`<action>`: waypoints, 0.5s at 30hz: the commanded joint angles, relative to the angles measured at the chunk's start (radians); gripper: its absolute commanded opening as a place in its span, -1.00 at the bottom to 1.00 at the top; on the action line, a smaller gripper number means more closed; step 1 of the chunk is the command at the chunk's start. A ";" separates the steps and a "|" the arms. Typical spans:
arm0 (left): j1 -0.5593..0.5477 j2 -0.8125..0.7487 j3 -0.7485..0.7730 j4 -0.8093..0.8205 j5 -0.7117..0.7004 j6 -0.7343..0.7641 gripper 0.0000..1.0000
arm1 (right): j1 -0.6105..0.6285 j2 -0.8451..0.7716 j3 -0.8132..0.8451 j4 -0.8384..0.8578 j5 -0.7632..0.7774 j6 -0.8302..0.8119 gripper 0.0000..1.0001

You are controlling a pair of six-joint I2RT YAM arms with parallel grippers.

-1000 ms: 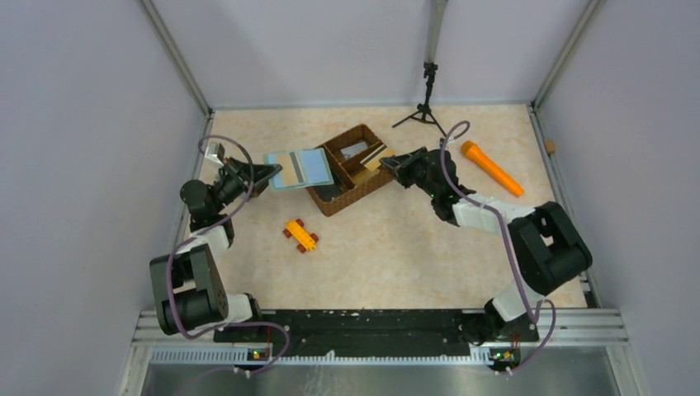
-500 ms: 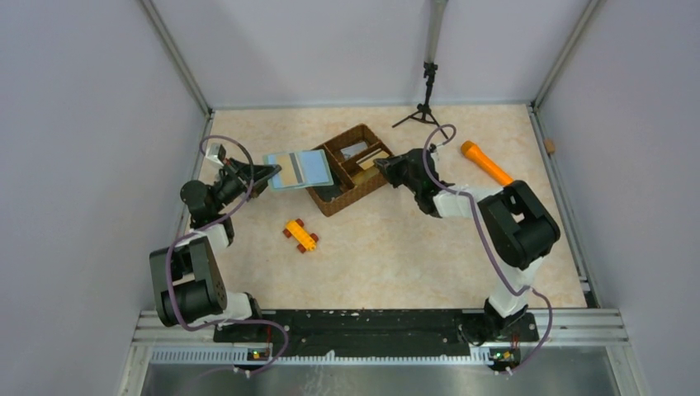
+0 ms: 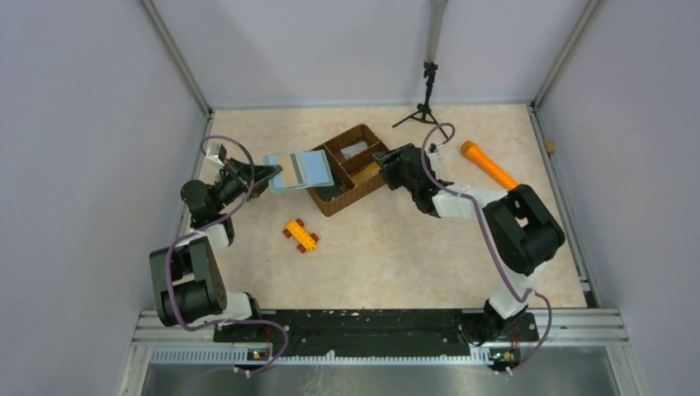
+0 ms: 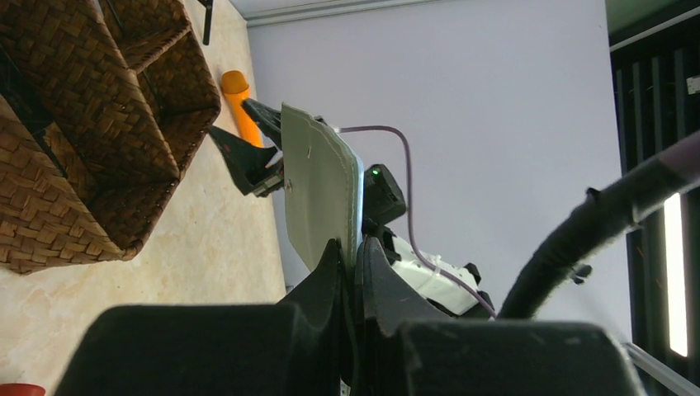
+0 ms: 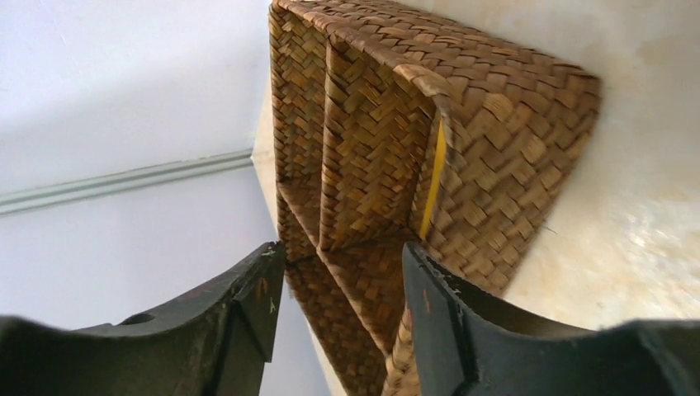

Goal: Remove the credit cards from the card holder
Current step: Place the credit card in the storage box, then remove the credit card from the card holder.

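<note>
Grips the open card holder [image 3: 299, 169] by its 9 o'clock edge in the closed left claw [image 3: 271, 173], raised off the bench [image 3: 396, 247], above the woven basket's left edge. Holds the right claw [image 3: 381, 161] (jaws parted, empty) at the basket's 3 o'clock end.

Brown herringbone weave on the basket [image 3: 351, 167]; left of it, grey-green outside, pale blue inside on the card holder [image 3: 309, 167]; right, plain orange cylinder [image 3: 490, 168]; in front, yellow toy car [image 3: 301, 235], red wheels; mottled beige table [image 3: 396, 247].
</note>
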 commanded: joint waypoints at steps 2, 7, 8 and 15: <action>-0.061 -0.064 0.018 -0.130 -0.012 0.148 -1.00 | 0.002 -0.225 -0.074 -0.007 0.043 -0.182 0.15; -0.203 -0.181 0.075 -0.552 -0.101 0.444 -1.00 | -0.029 -0.398 -0.150 -0.084 -0.011 -0.386 0.47; -0.237 -0.197 0.090 -0.631 -0.128 0.501 -1.00 | -0.036 -0.435 -0.158 -0.112 -0.029 -0.426 0.59; -0.458 -0.226 0.142 -0.908 -0.300 0.719 -1.00 | -0.056 -0.633 -0.242 -0.208 -0.369 -0.658 0.63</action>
